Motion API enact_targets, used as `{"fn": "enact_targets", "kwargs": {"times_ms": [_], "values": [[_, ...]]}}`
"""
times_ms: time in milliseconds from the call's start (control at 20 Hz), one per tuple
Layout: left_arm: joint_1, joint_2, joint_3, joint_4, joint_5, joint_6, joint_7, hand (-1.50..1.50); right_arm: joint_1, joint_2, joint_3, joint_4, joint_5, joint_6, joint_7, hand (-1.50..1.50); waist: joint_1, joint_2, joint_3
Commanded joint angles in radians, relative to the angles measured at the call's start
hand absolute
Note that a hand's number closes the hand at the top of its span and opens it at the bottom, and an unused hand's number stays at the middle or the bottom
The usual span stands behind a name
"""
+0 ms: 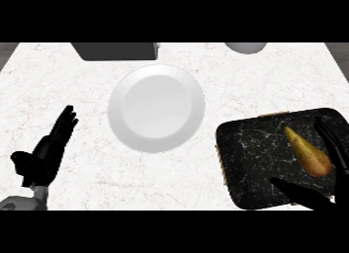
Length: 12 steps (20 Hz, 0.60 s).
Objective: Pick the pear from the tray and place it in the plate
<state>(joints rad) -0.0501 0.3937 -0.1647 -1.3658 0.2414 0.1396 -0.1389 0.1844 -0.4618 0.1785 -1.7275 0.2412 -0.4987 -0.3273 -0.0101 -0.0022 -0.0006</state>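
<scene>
Pear (307, 151) is lying on the dark marbled tray (253, 153), right half of it, narrow stem end pointing to the tray's far edge, fat end toward the near edge, long axis slightly diagonal. Judging by the look: light, stiff enough, smooth rounded skin so probably a bit slippery, and the taper means it could squirt out if pinched near the neck. Best hold looks like across the wide lower belly, fingers on one flank and thumb on the other. Right hand (342, 184) is hovering over the tray's near-right corner, spread wide, holding nothing. Its fingers (334, 143) are stretching straight along the pear's right side, just beside it, maybe brushing it, cannot tell contact. Its thumb (299, 193) is sticking out toward the tray's near edge, below and left of the pear's fat end, apart from it. So the pear is sitting inside the open V between thumb and fingers, closer to the fingers, not yet enclosed. Looks like the pre-grasp step; next move probably needs the hand lowering and the thumb closing in on the pear's left flank. White plate (156, 107) is lying left of the tray and further back, near it but not touching. Left hand (47, 153) is resting well left of the tray, past the plate, fingers straight, holding nothing. A grey box (117, 50) and a pale round object (244, 47) are sitting beyond the tray at the counter's far edge.
</scene>
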Motion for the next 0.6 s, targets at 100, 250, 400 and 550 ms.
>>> {"fn": "enact_targets", "kwargs": {"times_ms": [100, 250, 400, 550], "values": [[-0.003, -0.003, 0.013, 0.022, -0.010, -0.009, -0.006, 0.00, 0.099, -0.149, -0.007, -0.113, 0.182, 0.049, 0.286, -1.50, -0.003, 0.001, -0.003], [0.010, 0.009, 0.028, 0.035, -0.003, -0.039, -0.043, 0.00, 0.112, -0.230, -0.007, -0.160, 0.250, 0.143, 0.429, -1.50, 0.001, 0.001, -0.003], [0.000, 0.024, 0.041, 0.036, 0.001, -0.051, -0.016, 0.00, 0.105, -0.267, 0.006, -0.191, 0.297, 0.241, 0.567, -1.50, 0.005, 0.002, -0.002], [-0.006, -0.003, 0.046, 0.072, -0.007, -0.076, -0.054, 0.00, 0.023, -0.241, 0.016, -0.228, 0.292, 0.346, 0.690, -1.50, 0.011, 0.003, -0.001]]}}
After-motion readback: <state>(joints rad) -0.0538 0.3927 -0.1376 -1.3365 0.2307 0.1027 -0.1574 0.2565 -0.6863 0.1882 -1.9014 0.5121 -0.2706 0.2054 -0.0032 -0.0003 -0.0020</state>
